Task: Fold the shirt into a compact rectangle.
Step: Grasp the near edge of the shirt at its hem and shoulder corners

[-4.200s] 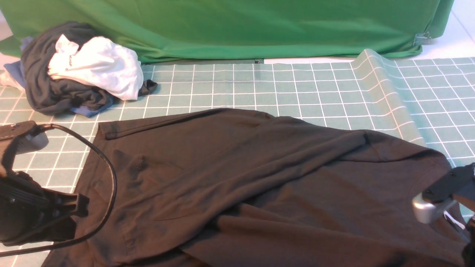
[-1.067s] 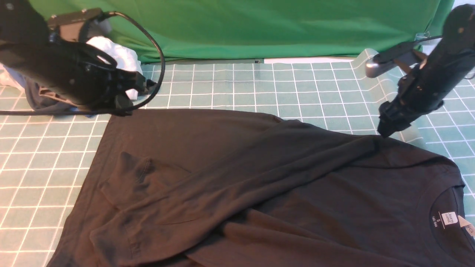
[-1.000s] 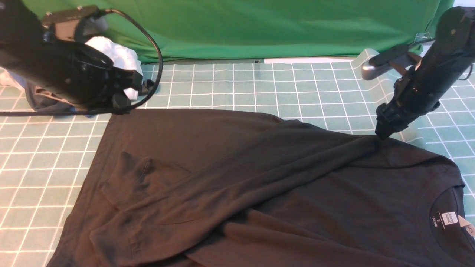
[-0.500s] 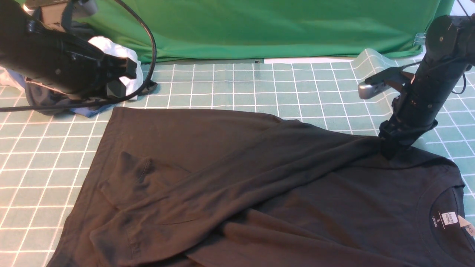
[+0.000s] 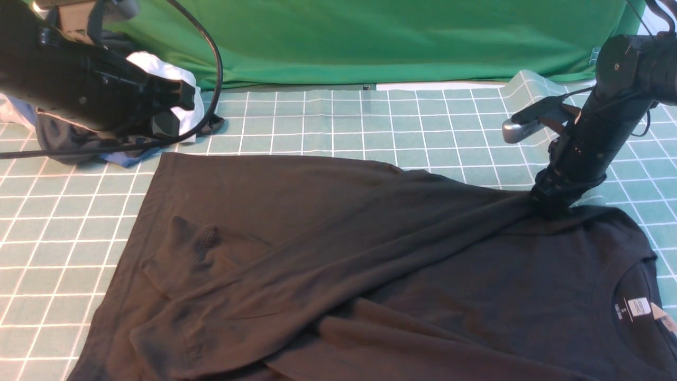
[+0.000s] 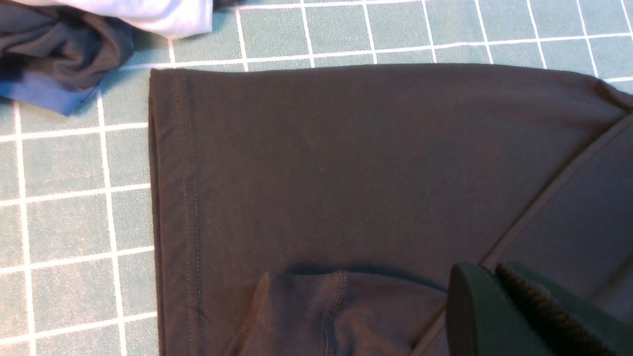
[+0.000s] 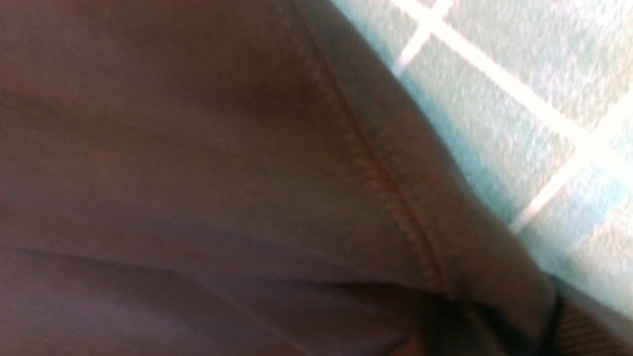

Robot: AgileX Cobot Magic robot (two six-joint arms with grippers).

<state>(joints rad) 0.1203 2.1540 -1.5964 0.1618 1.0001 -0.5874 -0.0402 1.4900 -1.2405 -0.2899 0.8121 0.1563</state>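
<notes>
While the shirt lies spread on the mat with both sleeves across it, treat the body folds as pending. The right gripper is closing on the far shoulder, and the left gripper hovers closed and empty.

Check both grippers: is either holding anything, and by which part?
The right gripper is still closing on the shirt at its far shoulder edge, by the sleeve seam. The left gripper is shut, holding nothing.
</notes>
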